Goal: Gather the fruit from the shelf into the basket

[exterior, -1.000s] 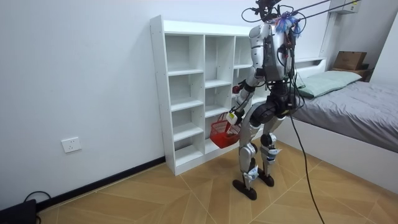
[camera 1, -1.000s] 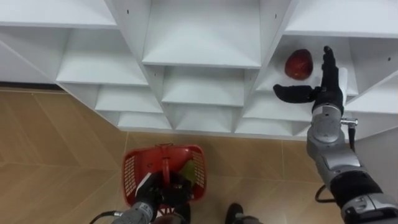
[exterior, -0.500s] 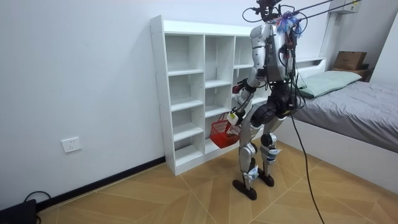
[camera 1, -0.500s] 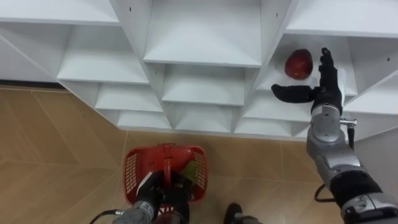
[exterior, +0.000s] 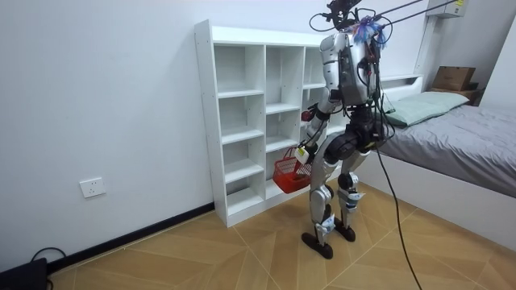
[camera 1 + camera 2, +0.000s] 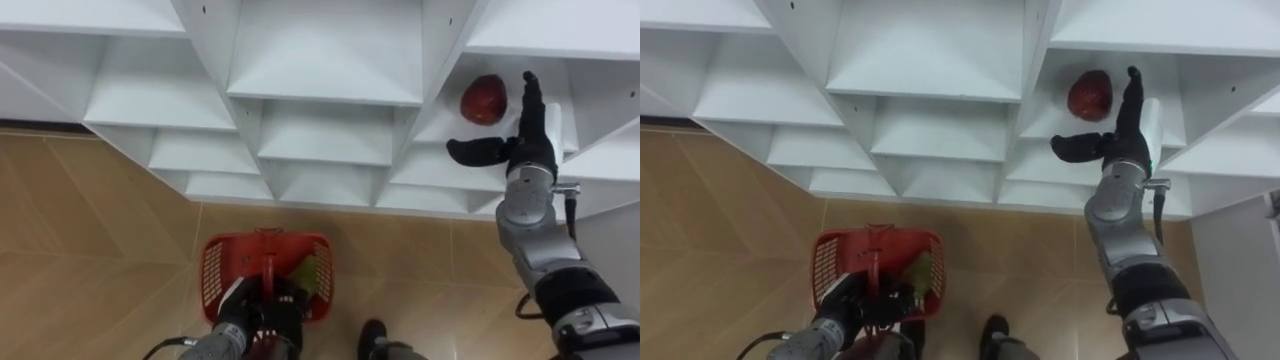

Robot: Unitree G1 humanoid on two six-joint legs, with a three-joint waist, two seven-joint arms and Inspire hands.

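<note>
Room view, robot facing closet [image 5: 206, 113], bed [image 5: 468, 145] near

one red fruit [image 6: 484, 99], one basket [image 6: 212, 281]

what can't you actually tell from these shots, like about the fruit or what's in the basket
Red fruit: its kind, too small in the eye views.
Right hand: open beside the fruit; contact unclear from this angle.
Red basket: a greenish item inside, unidentifiable, partly hidden by the handle and left hand.
</note>
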